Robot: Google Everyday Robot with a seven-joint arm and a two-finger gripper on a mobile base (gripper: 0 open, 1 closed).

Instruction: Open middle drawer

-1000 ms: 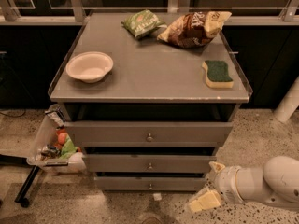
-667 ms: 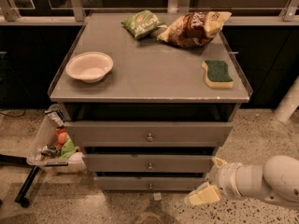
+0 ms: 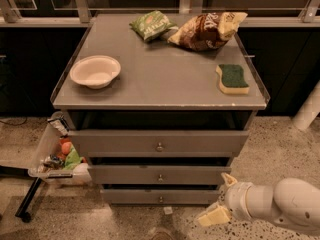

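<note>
The grey metal cabinet has three drawers. The middle drawer (image 3: 160, 174) is the second one, a flat grey front with a small round knob (image 3: 160, 177), and it stands slightly forward of the bottom drawer (image 3: 160, 196). The top drawer (image 3: 159, 143) is taller and pulled out a little. My gripper (image 3: 220, 200) is at the lower right, in front of the cabinet's bottom right corner and apart from the drawers. Its cream fingers (image 3: 212, 216) are spread apart and hold nothing.
On the cabinet top (image 3: 165, 79) lie a white bowl (image 3: 95, 71), a green chip bag (image 3: 151, 25), a brown chip bag (image 3: 205, 30) and a green-yellow sponge (image 3: 232, 78). A clear bin of items (image 3: 56, 156) stands on the floor at the cabinet's left. The floor is speckled stone.
My gripper has shifted slightly left and down, staying near the cabinet's lower right corner. The drawers have not moved.
</note>
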